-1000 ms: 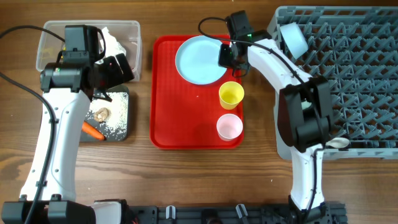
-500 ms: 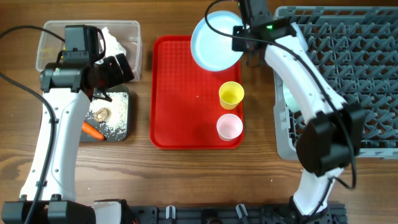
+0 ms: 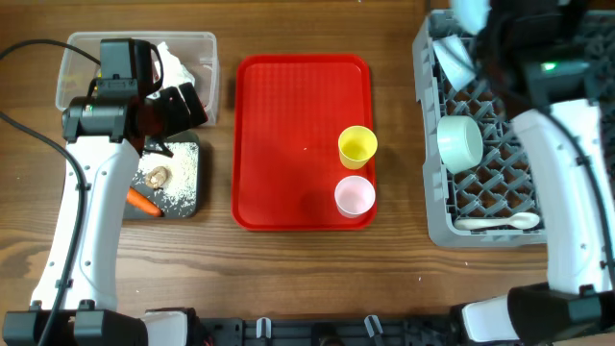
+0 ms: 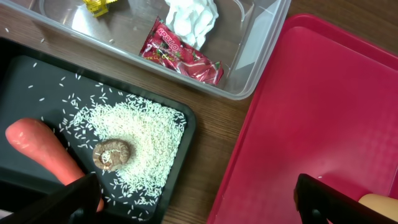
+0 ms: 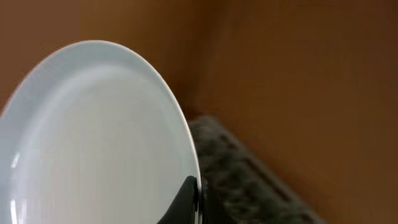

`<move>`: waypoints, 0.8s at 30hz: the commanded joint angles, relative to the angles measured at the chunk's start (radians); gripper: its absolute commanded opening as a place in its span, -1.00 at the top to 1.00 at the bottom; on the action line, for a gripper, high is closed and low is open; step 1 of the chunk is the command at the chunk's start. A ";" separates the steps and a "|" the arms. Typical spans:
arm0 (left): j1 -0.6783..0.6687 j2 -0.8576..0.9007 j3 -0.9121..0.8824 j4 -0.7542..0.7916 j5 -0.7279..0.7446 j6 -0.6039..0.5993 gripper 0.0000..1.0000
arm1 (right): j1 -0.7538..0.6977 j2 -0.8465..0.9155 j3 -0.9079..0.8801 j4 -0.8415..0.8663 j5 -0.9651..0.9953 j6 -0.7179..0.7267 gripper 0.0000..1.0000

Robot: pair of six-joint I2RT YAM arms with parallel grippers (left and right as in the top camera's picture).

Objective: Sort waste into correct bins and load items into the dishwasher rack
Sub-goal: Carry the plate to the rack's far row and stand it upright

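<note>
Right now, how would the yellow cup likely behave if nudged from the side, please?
The yellow cup stands upright and looks empty, so probably light and apt to tip. On the red tray it may slide instead.

The pale blue plate (image 5: 93, 137) runs off the left and bottom edges, only a dark sliver of my right fingers (image 5: 186, 200) showing; the rack (image 5: 249, 168) behind is a blur. Overhead, my right gripper (image 3: 492, 29) is smeared at the top edge. My left fingertips (image 4: 78, 196) are cropped at the bottom
</note>
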 commanded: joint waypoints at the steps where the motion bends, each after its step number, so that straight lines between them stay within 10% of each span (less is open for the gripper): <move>1: 0.006 0.002 -0.003 0.000 0.005 -0.009 -1.00 | -0.121 0.011 -0.001 0.018 -0.021 -0.126 0.91; 16: 0.006 0.002 -0.003 0.000 0.005 -0.009 -1.00 | -0.274 0.089 -0.056 0.232 -0.551 -0.845 0.91; 24: 0.006 0.002 -0.003 0.000 0.005 -0.009 -1.00 | -0.274 0.207 -0.056 0.235 -0.475 -0.888 0.91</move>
